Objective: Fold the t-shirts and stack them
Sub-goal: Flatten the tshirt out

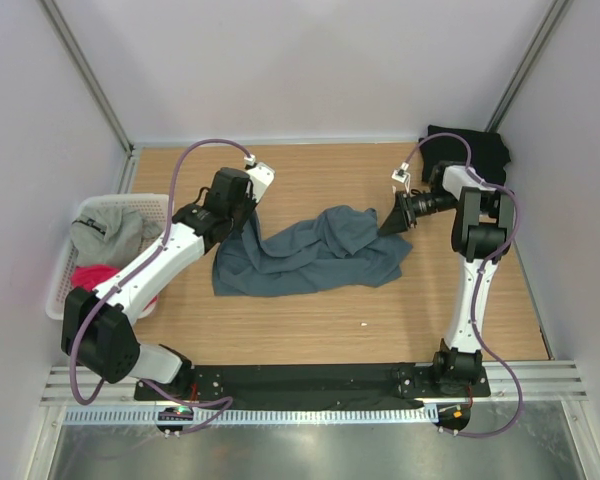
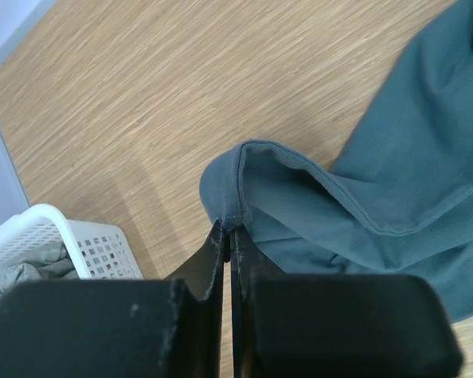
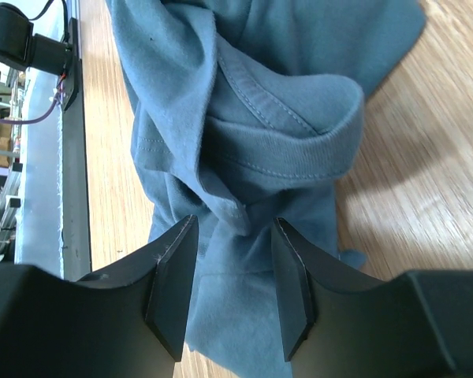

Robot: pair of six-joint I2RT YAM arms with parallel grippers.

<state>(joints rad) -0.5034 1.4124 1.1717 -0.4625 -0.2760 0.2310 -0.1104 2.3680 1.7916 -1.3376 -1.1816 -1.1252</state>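
T-shirts, count: four, one of each colour.
Baskets, count: one white slatted plastic basket (image 1: pixel 132 201).
Grippers, count: two, a left gripper (image 2: pixel 230 228) and a right gripper (image 3: pixel 234 220).
In the basket: a crumpled light grey t-shirt with dark print (image 1: pixel 107 235), with a bright pink t-shirt (image 1: pixel 93 275) on its near side. Both lie inside the walls.
Basket, place: on the outer side of the left jaws, near them but apart from the cloth they hold.
On the wooden table (image 1: pixel 310 325), outside the basket: two shirts.
Slate blue-grey t-shirt (image 1: pixel 310 255): rumpled and unfolded, stretched between the two pairs of jaws.
Its long axis: runs from the left jaws to the right jaws, across the table.
Its pointing: the ribbed collar (image 3: pixel 299 150) lies at the right jaws' end, and a stitched hem is at the left jaws' end.
Black t-shirt (image 1: pixel 475 150): folded in the far corner, beyond the right jaws and behind that arm, well apart from the blue-grey one.
Left jaws: pressed together, pinching the hem of the slate blue-grey t-shirt at their tips.
Right jaws: spread apart, with folds of the same shirt showing in the gap. Whether the fingers (image 3: pixel 173 283) touch the cloth cannot be told.
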